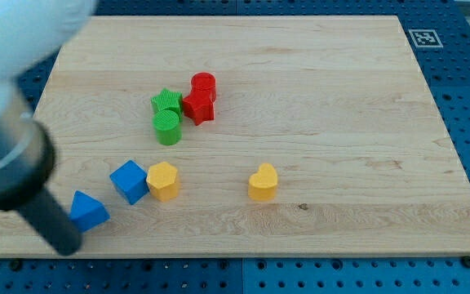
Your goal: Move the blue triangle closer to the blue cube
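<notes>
Eight blocks on the wooden board [341, 122], counted by colour: two blue, two yellow, two green, two red.

Blue pair sits toward the view's bottom left. The blue triangle [88, 211] lies nearest the board's lower left corner; the blue cube [129, 180] is just up and to the view's right of it, near but with a sliver of wood between them.

The yellow hexagon [162, 180] stands just beside the blue cube on its right, touching or nearly so; cannot tell which. The yellow heart [263, 181] sits alone, well apart to the right.

Upper cluster, all packed close: green star [166, 101], green cylinder [167, 127] just below it, red star [197, 106] to the star's right, red cylinder [204, 84] above that.

The rod comes in blurred and dark from the view's left edge. My tip [64, 245] rests at the board's bottom left, just beside the blue triangle on its left and lower side; contact cannot be made out. It is a plain rod end, nothing to open or close, holding nothing.

Blue pegboard [463, 82] surrounds the board; a printed marker tag [425, 37] sits at the view's top right.
</notes>
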Robot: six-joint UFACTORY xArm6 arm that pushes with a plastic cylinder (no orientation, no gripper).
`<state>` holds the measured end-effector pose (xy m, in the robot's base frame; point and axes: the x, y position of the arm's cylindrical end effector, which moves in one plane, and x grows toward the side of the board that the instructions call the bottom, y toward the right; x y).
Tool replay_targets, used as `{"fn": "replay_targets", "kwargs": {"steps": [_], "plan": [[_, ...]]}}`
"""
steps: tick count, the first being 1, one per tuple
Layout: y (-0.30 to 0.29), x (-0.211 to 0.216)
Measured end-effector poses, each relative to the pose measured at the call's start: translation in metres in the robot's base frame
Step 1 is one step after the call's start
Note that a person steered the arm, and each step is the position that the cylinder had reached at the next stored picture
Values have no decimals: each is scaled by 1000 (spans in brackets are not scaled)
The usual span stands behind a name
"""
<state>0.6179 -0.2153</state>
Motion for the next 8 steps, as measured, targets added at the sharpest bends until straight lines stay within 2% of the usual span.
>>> {"fn": "replay_targets", "kwargs": {"steps": [1,2,5,8], "plan": [[-62,0],[-79,-1],[18,-34],[39,-52]]}}
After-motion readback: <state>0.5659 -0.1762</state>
